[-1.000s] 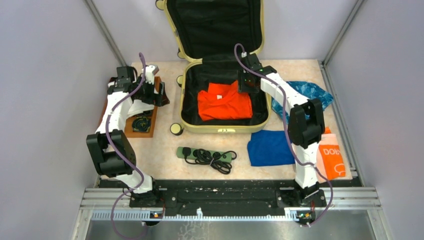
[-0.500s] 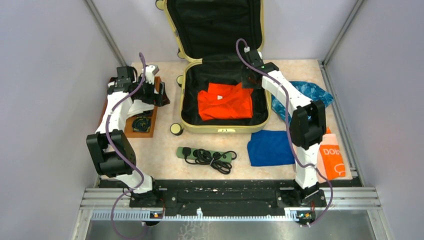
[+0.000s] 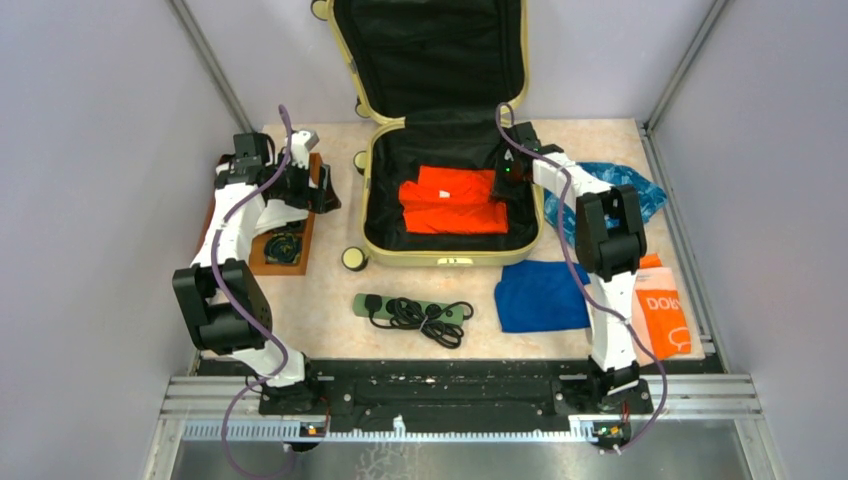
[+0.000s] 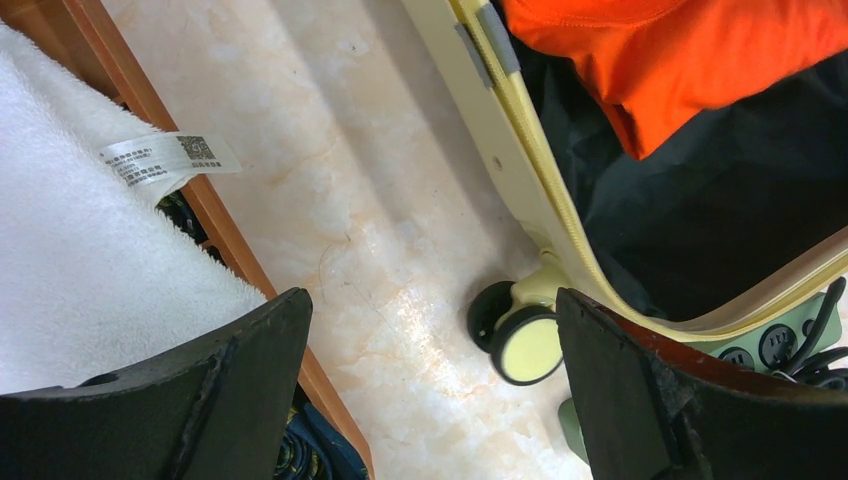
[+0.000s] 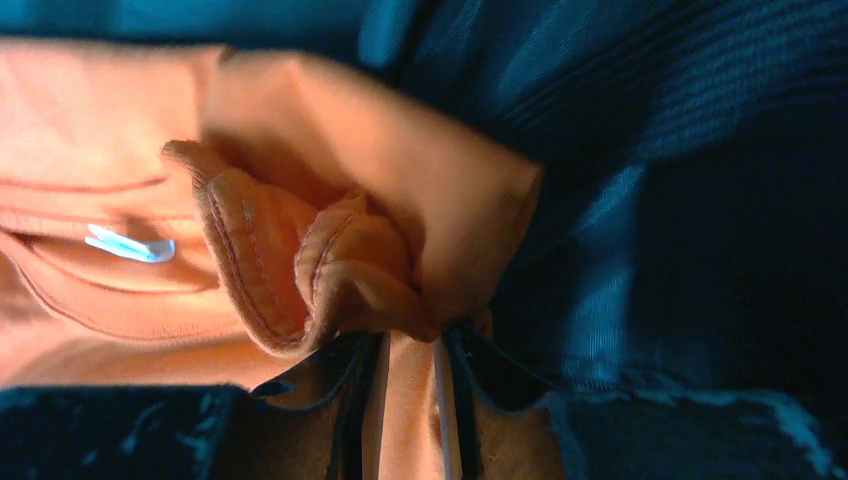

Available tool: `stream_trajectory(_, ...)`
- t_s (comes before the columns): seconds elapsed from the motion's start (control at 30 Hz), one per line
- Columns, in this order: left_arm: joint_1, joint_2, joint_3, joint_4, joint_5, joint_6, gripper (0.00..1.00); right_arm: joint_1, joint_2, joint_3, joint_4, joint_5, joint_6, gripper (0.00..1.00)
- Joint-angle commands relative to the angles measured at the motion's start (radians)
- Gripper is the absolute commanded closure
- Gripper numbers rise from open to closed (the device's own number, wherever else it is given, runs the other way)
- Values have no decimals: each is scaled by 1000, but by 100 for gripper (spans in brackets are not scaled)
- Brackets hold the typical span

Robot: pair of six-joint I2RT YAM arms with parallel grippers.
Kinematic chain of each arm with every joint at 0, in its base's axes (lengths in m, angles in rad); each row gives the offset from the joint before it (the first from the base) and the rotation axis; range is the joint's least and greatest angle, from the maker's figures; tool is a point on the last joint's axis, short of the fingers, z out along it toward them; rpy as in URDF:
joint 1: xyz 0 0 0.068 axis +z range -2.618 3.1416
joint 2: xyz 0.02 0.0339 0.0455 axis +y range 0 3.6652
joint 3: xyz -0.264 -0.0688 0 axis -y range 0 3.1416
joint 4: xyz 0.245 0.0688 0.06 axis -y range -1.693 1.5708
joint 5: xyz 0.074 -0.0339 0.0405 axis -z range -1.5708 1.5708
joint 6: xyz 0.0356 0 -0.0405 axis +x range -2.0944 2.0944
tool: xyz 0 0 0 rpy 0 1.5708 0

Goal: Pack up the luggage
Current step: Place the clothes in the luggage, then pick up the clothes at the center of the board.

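The pale yellow luggage lies open at the back middle, its black-lined lid upright. An orange shirt lies folded inside it. My right gripper is down at the shirt's right edge and is part open at a bunched fold of the orange shirt. My left gripper is open and empty above the left side of the table; its view shows the luggage wall, a wheel and the orange shirt.
A wooden tray with a white towel and a dark coiled item sits left. A green power strip with a black cord lies in front. A blue cloth, a patterned blue bag and an orange packet lie right.
My right gripper has moved down to the shirt's right edge, and the orange shirt has been folded into a narrower band. The left arm has not moved.
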Motion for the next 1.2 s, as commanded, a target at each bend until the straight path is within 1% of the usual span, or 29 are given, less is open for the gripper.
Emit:
stream_trajectory(0.0,-6,-16,38,-9,16,7,2,-32,34,5,32,-8,19,76)
stream_trajectory(0.13,-20,-11,51,-11,21,-1,2,-22,81,38,19,-22,13,71)
stream_trajectory(0.27,-30,-14,58,-10,23,-9,2,5,151,94,-2,-83,20,70)
stream_trajectory(0.43,-31,-17,51,-10,9,-11,2,67,196,166,-24,-61,28,68)
stream_trajectory(0.47,-31,-17,50,-10,5,-11,2,68,194,175,-30,-52,34,66)
stream_trajectory(0.53,-32,-22,48,-12,-3,-5,2,64,169,184,-38,-21,37,59)
stream_trajectory(0.63,-31,-26,41,-9,-10,0,2,39,102,185,-40,-26,37,55)
stream_trajectory(0.7,-32,-23,42,-8,-10,-2,2,17,39,180,-42,-29,37,48)
stream_trajectory(0.8,-31,-18,43,-9,-7,-5,2,-36,-111,133,-22,-15,49,35)
stream_trajectory(0.97,-31,-18,47,-8,-16,-1,2,-183,-356,-41,17,27,107,20)
stream_trajectory(1.03,-31,-18,45,-8,-19,5,2,-258,-439,-141,26,39,120,14)
stream_trajectory(1.17,-31,-21,40,-8,-23,7,2,-433,-576,-334,20,142,163,9)
